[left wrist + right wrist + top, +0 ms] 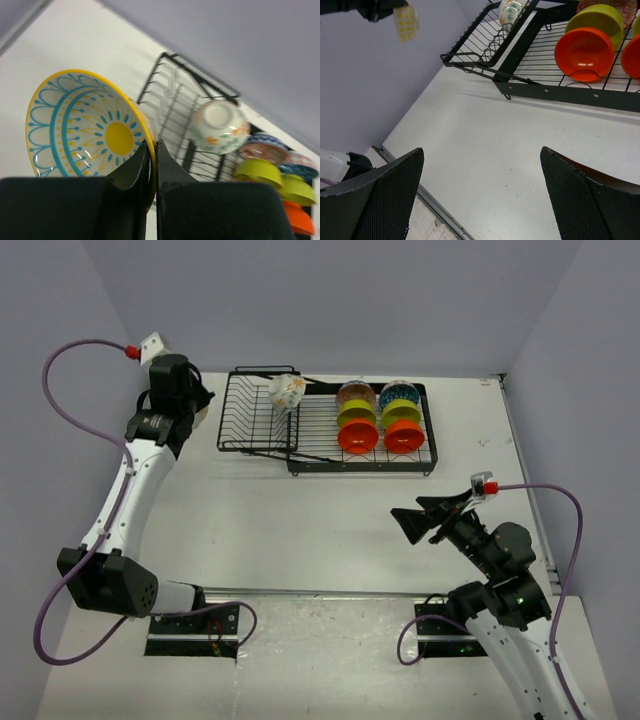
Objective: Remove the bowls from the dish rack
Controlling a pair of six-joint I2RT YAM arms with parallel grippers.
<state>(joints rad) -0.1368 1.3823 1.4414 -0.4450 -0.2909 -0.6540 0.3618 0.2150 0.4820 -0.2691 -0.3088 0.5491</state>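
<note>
Now dish rack [360,469] w/ 7 bowls [358,437]

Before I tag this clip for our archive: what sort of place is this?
Probably a robot lab cell, not a kitchen: left arm and right arm bolted to a white table, plain walls boxing it in, a dish rack with bowls staged on it.
</note>
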